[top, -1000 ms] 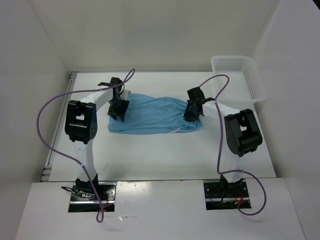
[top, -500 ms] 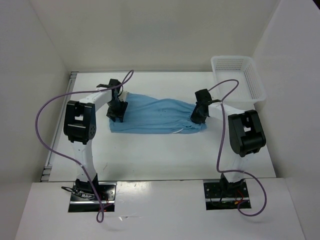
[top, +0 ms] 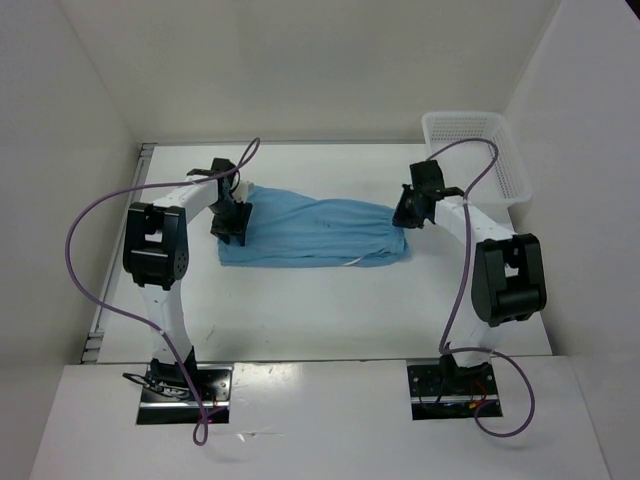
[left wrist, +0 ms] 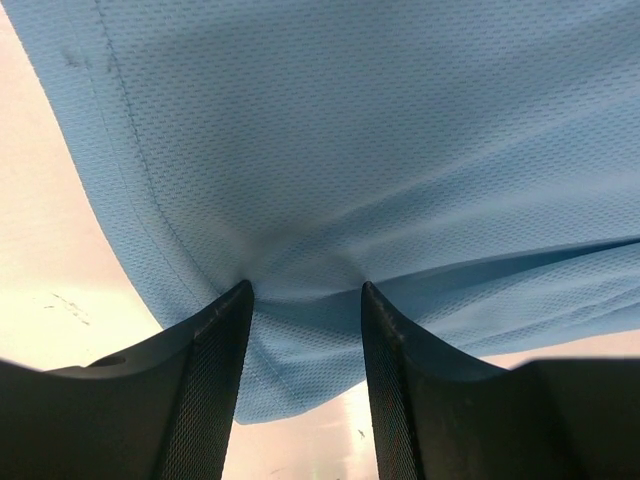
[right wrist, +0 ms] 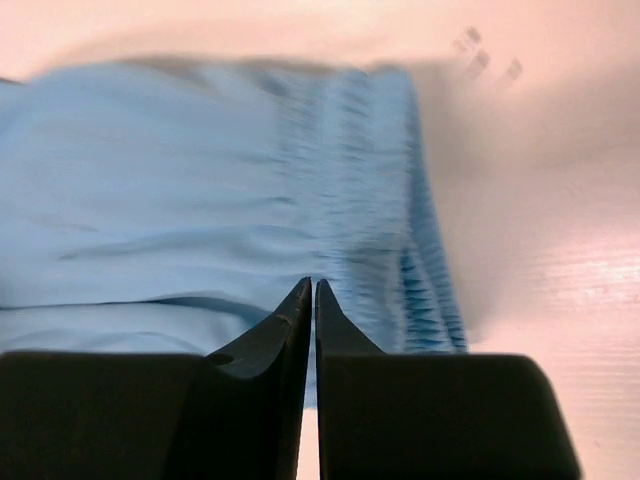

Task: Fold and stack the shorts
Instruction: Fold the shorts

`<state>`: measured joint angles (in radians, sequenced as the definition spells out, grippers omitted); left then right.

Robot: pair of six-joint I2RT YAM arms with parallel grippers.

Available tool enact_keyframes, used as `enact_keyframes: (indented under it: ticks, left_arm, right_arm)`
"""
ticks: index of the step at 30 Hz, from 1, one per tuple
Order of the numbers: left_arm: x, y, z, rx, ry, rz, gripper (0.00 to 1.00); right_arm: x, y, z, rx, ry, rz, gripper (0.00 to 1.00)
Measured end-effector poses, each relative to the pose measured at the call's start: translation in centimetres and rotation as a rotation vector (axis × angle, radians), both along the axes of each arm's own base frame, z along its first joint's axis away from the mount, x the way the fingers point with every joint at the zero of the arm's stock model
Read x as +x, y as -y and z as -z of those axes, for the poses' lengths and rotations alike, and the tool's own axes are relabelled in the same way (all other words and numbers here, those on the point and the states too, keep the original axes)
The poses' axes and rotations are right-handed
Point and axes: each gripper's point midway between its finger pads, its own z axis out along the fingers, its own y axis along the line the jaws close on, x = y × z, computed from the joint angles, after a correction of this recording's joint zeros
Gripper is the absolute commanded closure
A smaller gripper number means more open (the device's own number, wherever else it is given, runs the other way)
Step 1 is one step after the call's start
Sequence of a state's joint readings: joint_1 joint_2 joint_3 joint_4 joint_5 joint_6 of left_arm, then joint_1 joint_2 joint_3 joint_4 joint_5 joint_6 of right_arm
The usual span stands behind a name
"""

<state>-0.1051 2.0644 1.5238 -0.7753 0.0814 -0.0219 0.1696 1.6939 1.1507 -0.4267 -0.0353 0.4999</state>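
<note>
The sky-blue shorts (top: 310, 232) lie flat across the middle of the table, with the gathered waistband (right wrist: 380, 200) at the right end. A bit of white cord (top: 350, 263) shows at their near edge. My left gripper (top: 232, 228) stands on the left end of the shorts. Its jaws are open in the left wrist view (left wrist: 305, 290), both tips pressing into puckered fabric (left wrist: 350, 150). My right gripper (top: 405, 215) hovers just past the waistband end. Only a thin slit shows between its jaws (right wrist: 313, 285), and nothing is between them.
A white mesh basket (top: 475, 155) stands at the back right corner, close behind the right arm. White walls close the table in on the left, the back and the right. Purple cables loop over both arms.
The right gripper has left the waistband and moved right and back, toward the basket. The right end of the shorts has been drawn out a little to the right. The left gripper has stayed in place.
</note>
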Motion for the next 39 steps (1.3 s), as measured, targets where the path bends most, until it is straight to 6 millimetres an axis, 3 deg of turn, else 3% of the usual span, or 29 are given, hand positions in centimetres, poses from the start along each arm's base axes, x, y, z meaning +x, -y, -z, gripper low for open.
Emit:
enact_keyframes:
  ticks: [4, 7, 9, 12, 15, 17, 22, 24, 29, 36, 38, 39]
  left_arm:
    - [-0.5, 0.0, -0.1, -0.001, -0.02, 0.001, 0.43]
    - [-0.9, 0.0, -0.5, 0.001, -0.037, 0.001, 0.43]
    - [-1.1, 0.1, -1.2, -0.005, -0.037, 0.002, 0.43]
    - [-1.1, 0.5, -3.0, -0.023, -0.012, 0.01, 0.43]
    - [-1.5, 1.0, -4.7, -0.037, 0.02, 0.023, 0.43]
    - [-2.4, 1.3, -4.9, -0.044, 0.016, 0.031, 0.43]
    - [-5.7, 1.2, -1.2, -0.028, -0.1, 0.037, 0.43]
    - [-6.4, 0.8, 0.4, -0.008, -0.145, 0.034, 0.43]
    - [-6.3, 0.7, 0.5, 0.004, -0.15, 0.031, 0.43]
    - [-6.3, 0.7, 0.4, 0.003, -0.148, 0.031, 0.43]
    - [-6.3, 0.8, 0.4, -0.003, -0.147, 0.032, 0.43]
    - [-6.3, 0.9, 0.4, -0.004, -0.146, 0.033, 0.43]
  right_arm:
    - [2.0, -2.7, -4.9, 0.016, 0.122, -0.072, 0.9]
    - [2.3, -7.5, -7.9, 0.032, 0.201, -0.181, 0.93]
    - [1.9, -10.3, -8.6, 0.046, 0.218, -0.242, 1.0]
    - [1.3, -12.4, -7.3, 0.055, 0.178, -0.281, 1.0]
    - [0.3, -11.5, -4.2, 0.045, 0.093, -0.239, 1.0]
    - [-1.4, -10.4, -1.8, 0.034, 0.02, -0.195, 1.0]
    - [-5.8, -6.8, 2.6, 0.029, -0.113, -0.063, 1.0]
    - [-6.8, -4.8, 3.3, 0.055, -0.138, 0.011, 1.0]
    - [-6.9, -0.1, 4.2, 0.082, -0.146, 0.176, 1.0]
    - [-6.8, 0.7, 4.9, 0.06, -0.159, 0.183, 1.0]
    - [-7.0, 0.7, 4.6, 0.06, -0.159, 0.182, 0.83]
    - [-7.2, 0.7, 4.2, 0.063, -0.156, 0.183, 0.61]
